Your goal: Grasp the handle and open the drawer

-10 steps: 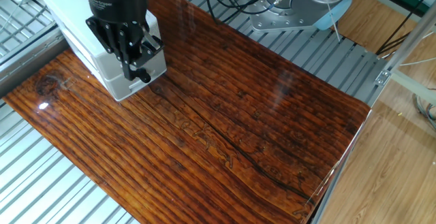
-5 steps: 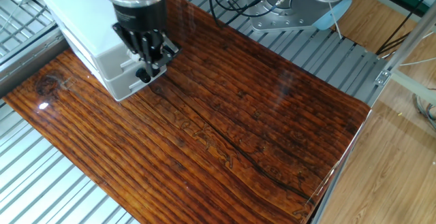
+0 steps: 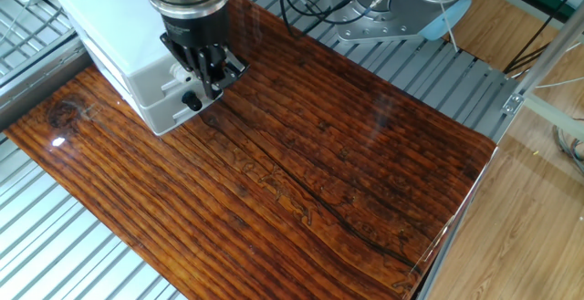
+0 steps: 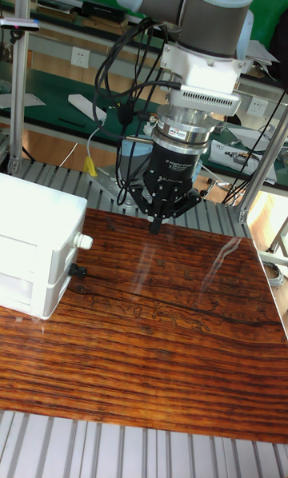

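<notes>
Places the white two-tier cabinet at the far left corner of the glossy wooden table in the fixed view, and at the left edge of the table in the tall fixed view.

Assigns the lower tier to the drawer. Shows the drawer front flush with the tier above, so reads as closed.

Locates the handle, a small black-tipped knob, projecting from the drawer front toward the open table surface. Confirms the same handle in the tall fixed view, directly below a white knob on the upper tier. Marks that white knob in the fixed view as well.

Positions the end effector of the UR5 arm pointing downward, in front of the cabinet. In the fixed view, overlaps the cabinet's front corner, just above and to the right of the handle. In the tall fixed view, sets the end effector clearly apart from the handle, out over the table and raised above the surface.

Shows the black fingers converging to a single tip: closed, with nothing gripped. No contact with the handle, the drawer or the table.

Routes black cables from the wrist back along the arm.
</notes>
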You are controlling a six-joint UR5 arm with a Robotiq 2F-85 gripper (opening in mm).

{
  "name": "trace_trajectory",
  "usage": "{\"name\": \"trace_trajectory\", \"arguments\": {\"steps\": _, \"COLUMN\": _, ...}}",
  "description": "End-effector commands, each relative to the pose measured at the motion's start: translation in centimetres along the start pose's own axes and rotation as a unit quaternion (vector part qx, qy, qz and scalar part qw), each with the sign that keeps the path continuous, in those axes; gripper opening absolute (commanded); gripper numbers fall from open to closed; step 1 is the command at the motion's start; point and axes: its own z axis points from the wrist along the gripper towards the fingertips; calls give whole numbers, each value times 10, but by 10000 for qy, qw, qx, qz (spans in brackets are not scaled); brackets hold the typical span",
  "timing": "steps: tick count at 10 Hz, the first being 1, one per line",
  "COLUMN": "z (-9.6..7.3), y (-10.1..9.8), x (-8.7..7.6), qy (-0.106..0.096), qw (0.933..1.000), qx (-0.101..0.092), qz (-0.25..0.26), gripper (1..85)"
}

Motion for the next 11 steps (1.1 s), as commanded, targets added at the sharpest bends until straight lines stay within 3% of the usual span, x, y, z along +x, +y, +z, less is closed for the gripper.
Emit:
{"name": "trace_trajectory", "arguments": {"steps": 1, "z": 3, "y": -3, "x": -1, "qy": -15, "qw": 9999, "qx": 50, "qz": 134, "gripper": 20}}
{"name": "trace_trajectory", "arguments": {"steps": 3, "z": 3, "y": 4, "x": -1, "qy": -9, "qw": 9997, "qx": -104, "qz": 217, "gripper": 20}}
{"name": "trace_trajectory", "arguments": {"steps": 7, "z": 2, "y": 11, "x": 2, "qy": 55, "qw": 9993, "qx": -229, "qz": 298, "gripper": 20}}
{"name": "trace_trajectory", "arguments": {"steps": 9, "z": 2, "y": 6, "x": 13, "qy": 258, "qw": 9995, "qx": -127, "qz": 163, "gripper": 20}}
{"name": "trace_trajectory", "arguments": {"steps": 10, "z": 2, "y": 1, "x": 11, "qy": 218, "qw": 9997, "qx": -42, "qz": 77, "gripper": 20}}
{"name": "trace_trajectory", "arguments": {"steps": 11, "z": 2, "y": 2, "x": -7, "qy": -130, "qw": 9998, "qx": -59, "qz": 169, "gripper": 20}}
